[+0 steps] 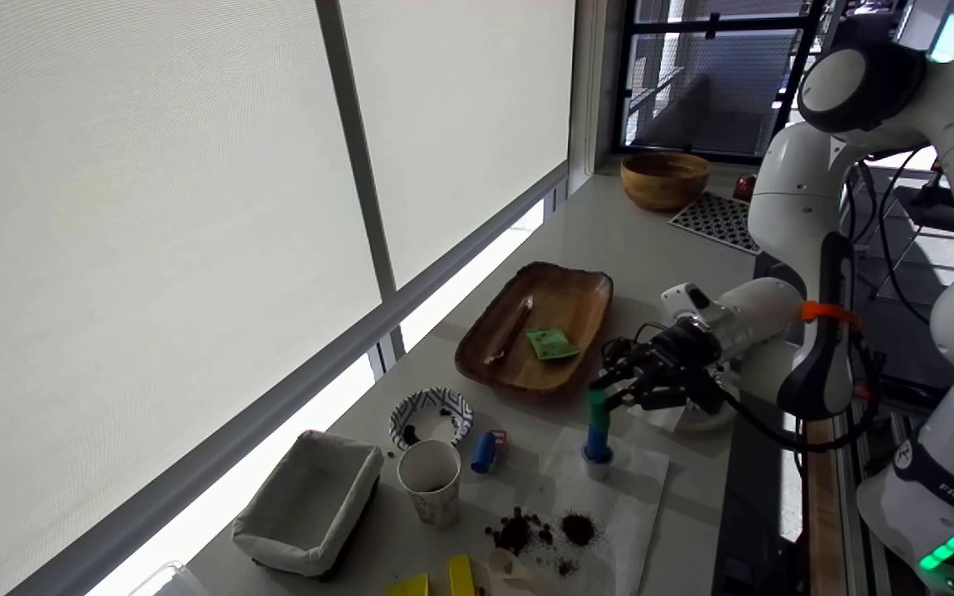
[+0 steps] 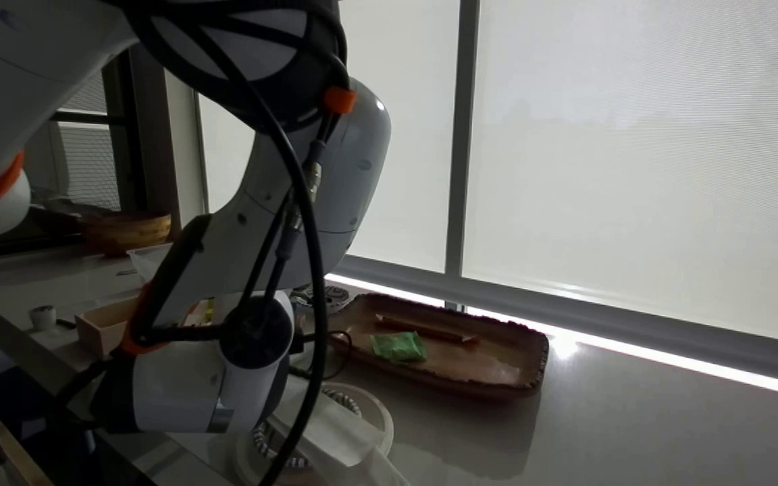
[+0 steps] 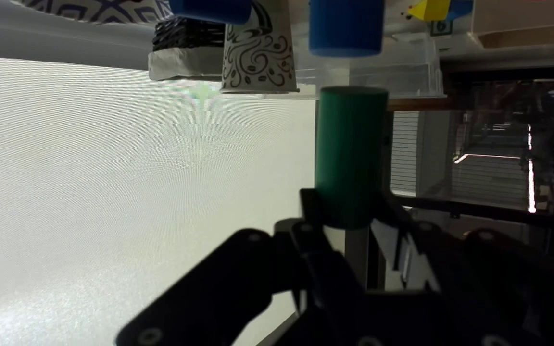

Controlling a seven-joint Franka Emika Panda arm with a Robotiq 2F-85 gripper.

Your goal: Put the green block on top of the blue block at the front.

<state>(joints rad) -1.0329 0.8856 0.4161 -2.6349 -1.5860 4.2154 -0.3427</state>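
Note:
The green block [image 1: 599, 407], a cylinder, is held in my gripper [image 1: 609, 394] over the upright blue block [image 1: 598, 443]. In the wrist view, which stands upside down, my gripper [image 3: 346, 206] is shut on one end of the green block [image 3: 351, 149]. A gap shows there between the green block and the blue block [image 3: 346, 29], so they look apart. In an exterior view the two look lined up, and the blue block stands at a small white cup [image 1: 597, 470]; I cannot tell whether in it or behind it. The arm hides gripper and blocks in an exterior view.
Another blue block [image 1: 484, 453] lies beside a patterned bowl [image 1: 464, 414] and a paper cup [image 1: 437, 501]. A wooden tray [image 1: 593, 302] with a green packet [image 1: 552, 343] lies behind. A lined basket [image 1: 262, 538] and dark crumbs [image 1: 579, 529] on paper are nearby.

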